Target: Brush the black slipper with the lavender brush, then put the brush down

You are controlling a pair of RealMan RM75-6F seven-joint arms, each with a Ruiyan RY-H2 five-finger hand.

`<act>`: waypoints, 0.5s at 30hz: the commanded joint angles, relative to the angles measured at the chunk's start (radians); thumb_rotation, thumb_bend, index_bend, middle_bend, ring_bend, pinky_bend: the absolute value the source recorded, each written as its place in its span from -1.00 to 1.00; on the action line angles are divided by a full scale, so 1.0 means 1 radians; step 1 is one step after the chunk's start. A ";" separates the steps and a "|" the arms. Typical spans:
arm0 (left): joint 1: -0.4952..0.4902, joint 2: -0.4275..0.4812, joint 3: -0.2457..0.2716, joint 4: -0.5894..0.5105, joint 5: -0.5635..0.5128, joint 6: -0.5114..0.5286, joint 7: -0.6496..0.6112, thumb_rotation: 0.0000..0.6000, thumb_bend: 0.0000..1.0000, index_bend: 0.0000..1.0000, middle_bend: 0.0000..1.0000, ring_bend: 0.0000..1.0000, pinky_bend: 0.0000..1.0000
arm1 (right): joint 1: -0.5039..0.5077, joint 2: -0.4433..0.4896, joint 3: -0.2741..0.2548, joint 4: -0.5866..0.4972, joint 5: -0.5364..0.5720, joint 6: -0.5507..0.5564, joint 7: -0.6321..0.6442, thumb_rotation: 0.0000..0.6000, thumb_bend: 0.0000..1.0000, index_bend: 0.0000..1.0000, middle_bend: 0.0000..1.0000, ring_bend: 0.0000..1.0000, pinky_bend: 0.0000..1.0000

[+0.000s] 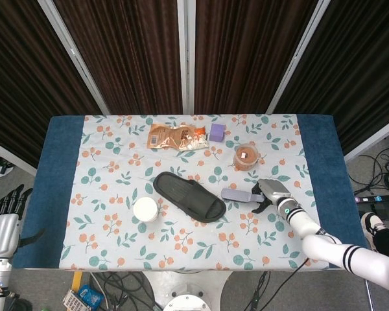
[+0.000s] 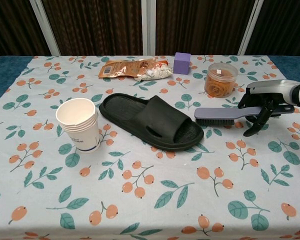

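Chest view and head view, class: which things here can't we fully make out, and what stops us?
- Lavender brush handle middle: chest view, covered by the right hand.
- Left hand: head view, cut by the left edge; absent from chest view.
- Snack packet print: too small to read.
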 commanded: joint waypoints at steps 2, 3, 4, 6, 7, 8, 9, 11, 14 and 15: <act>0.003 -0.006 0.002 0.012 0.000 0.001 -0.010 1.00 -0.58 -0.71 -0.78 -0.90 -0.78 | 0.024 -0.008 -0.026 -0.002 0.019 0.016 -0.027 1.00 -0.79 0.69 0.51 0.59 0.85; 0.003 -0.007 0.001 0.014 -0.001 0.001 -0.013 1.00 -0.58 -0.71 -0.78 -0.90 -0.78 | 0.029 -0.010 -0.033 -0.003 0.024 0.022 -0.034 1.00 -0.74 0.72 0.52 0.61 0.86; 0.003 -0.008 0.001 0.016 -0.002 0.000 -0.015 1.00 -0.58 -0.71 -0.78 -0.90 -0.78 | 0.035 -0.012 -0.040 -0.003 0.029 0.028 -0.043 1.00 -0.66 0.76 0.54 0.63 0.88; 0.003 -0.009 0.001 0.018 -0.002 -0.001 -0.017 1.00 -0.59 -0.71 -0.78 -0.90 -0.78 | 0.047 -0.018 -0.059 -0.005 0.041 0.044 -0.068 1.00 -0.55 0.84 0.57 0.66 0.91; 0.004 -0.009 0.001 0.021 -0.003 0.000 -0.018 1.00 -0.59 -0.71 -0.78 -0.90 -0.78 | 0.051 -0.020 -0.066 -0.006 0.046 0.054 -0.079 1.00 -0.47 0.89 0.59 0.68 0.93; 0.006 -0.011 0.002 0.024 -0.003 0.000 -0.020 1.00 -0.59 -0.71 -0.78 -0.90 -0.78 | 0.056 -0.024 -0.075 -0.008 0.055 0.067 -0.093 1.00 -0.40 0.94 0.61 0.70 0.95; 0.006 -0.011 0.002 0.025 -0.003 0.001 -0.022 1.00 -0.59 -0.71 -0.78 -0.90 -0.78 | 0.061 -0.026 -0.083 -0.010 0.060 0.077 -0.107 1.00 -0.35 0.97 0.63 0.71 0.97; 0.007 -0.014 0.003 0.030 -0.003 0.000 -0.026 1.00 -0.61 -0.71 -0.78 -0.90 -0.78 | 0.070 -0.031 -0.099 -0.016 0.072 0.101 -0.137 1.00 -0.26 1.00 0.66 0.75 0.99; 0.006 -0.016 0.003 0.033 -0.001 -0.001 -0.029 1.00 -0.62 -0.71 -0.78 -0.90 -0.78 | 0.076 -0.039 -0.119 -0.026 0.073 0.143 -0.179 1.00 -0.08 1.00 0.74 0.85 1.00; 0.006 -0.017 0.003 0.034 0.000 -0.001 -0.030 1.00 -0.62 -0.71 -0.78 -0.90 -0.78 | 0.075 -0.042 -0.123 -0.029 0.067 0.162 -0.192 1.00 -0.06 1.00 0.77 0.90 1.00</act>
